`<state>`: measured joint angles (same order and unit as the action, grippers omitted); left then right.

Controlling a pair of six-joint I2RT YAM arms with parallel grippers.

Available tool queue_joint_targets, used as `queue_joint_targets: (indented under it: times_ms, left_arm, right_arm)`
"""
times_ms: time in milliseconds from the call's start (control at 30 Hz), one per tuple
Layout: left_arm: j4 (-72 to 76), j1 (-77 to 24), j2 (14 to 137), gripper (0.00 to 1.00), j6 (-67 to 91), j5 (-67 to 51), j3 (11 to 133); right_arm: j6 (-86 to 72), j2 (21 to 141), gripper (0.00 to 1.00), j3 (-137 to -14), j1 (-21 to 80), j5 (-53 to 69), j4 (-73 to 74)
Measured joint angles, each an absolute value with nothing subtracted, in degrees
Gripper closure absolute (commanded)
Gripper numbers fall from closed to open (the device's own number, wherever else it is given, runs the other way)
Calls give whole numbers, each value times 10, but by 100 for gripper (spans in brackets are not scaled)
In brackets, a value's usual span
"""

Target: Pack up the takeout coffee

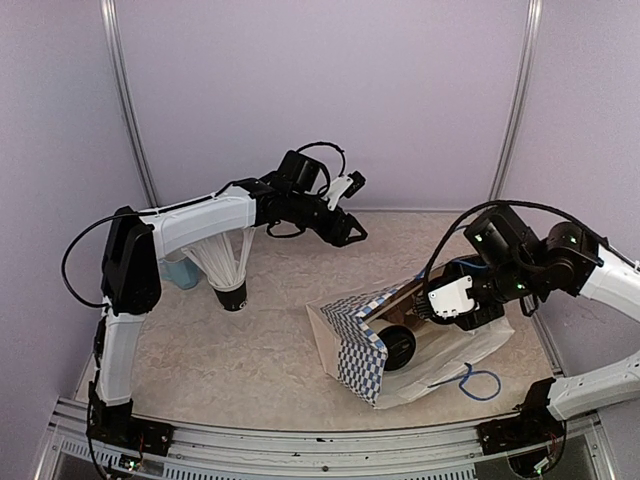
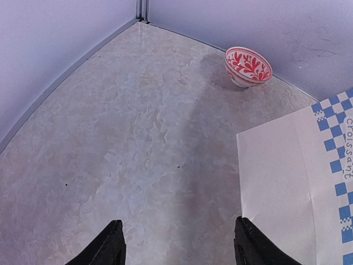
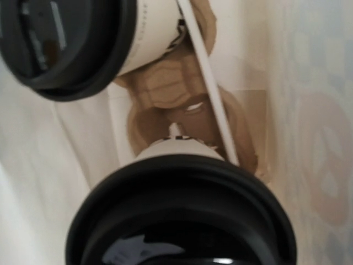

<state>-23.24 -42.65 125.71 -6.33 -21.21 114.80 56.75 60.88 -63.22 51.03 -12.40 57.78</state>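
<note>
A: Bag (image 1: 355, 345) lies sideways on the worktop (image 1: 250, 340), mouth toward the right arm (easier loading, I'd guess).
B: Coffee?
A: Near cup (image 3: 182, 221) and far cup (image 3: 66, 44) sit inside, lids outward. Right claw (image 1: 432, 310) at the mouth, grip can't tell. Left claw (image 2: 179, 229) partly closed, empty.

Free tabletop (image 2: 138, 143) beneath left pincer (image 2: 177, 221), bowl (image 2: 248, 66) at far corner; bag (image 1: 358, 350) crowded with two lidded cups (image 3: 182, 210) (image 3: 66, 44).

The table (image 1: 270, 370) is viewed from above and behind, with the arm bases (image 1: 125, 425) at the bottom edge. The left wrist view is aimed low across it toward a back corner (the checked bag (image 2: 287, 182) at right is shared with the overhead view). The right wrist view is pointed closely into that bag.
</note>
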Motion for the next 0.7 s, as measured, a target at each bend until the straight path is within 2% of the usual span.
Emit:
queue_joint_targets:
  times_ms: [700]
  left_arm:
    - [-232, -424, 1290, 35, -56, -271, 1148]
  right_arm:
    - [594, 640, 67, -584, 508, -138, 474]
